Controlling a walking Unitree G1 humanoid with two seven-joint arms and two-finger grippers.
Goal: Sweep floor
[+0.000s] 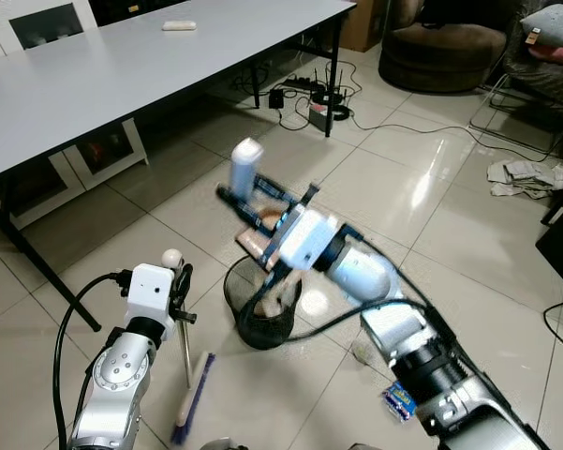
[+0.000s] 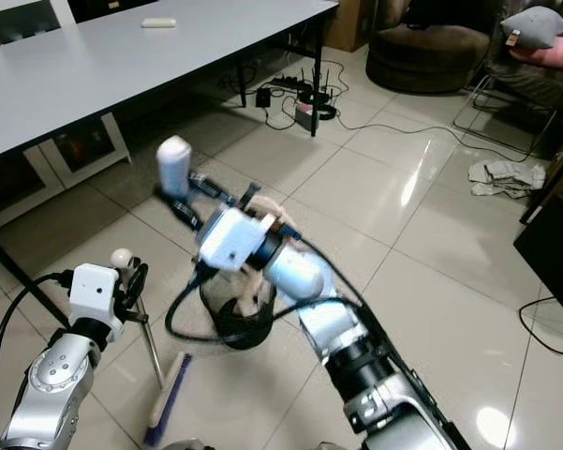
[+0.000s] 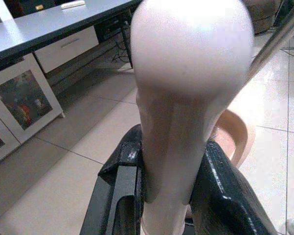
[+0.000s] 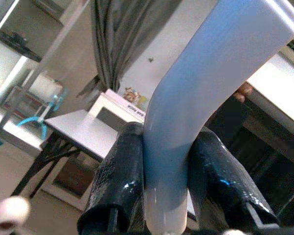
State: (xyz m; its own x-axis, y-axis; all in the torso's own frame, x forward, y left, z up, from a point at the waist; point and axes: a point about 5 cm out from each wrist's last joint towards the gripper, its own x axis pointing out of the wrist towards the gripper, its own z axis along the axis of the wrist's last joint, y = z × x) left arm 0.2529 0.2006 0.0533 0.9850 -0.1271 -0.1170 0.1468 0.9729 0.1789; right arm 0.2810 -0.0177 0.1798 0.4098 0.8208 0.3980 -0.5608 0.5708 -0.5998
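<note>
My right gripper is shut on the pale blue handle of a dustpan. The pan is tilted over a black mesh waste bin on the tiled floor. In the right wrist view the handle sits clamped between the black fingers. My left gripper is shut on a broom's thick white grip, just under its white knob. The blue brush rests on the floor left of the bin. Up close in the left wrist view, the knob rises between the fingers.
A long grey table stands to the left, with black legs and a low cabinet beneath. Cables and a power strip lie beyond it. A small blue packet lies by my right arm. Crumpled paper and a sofa are at the far right.
</note>
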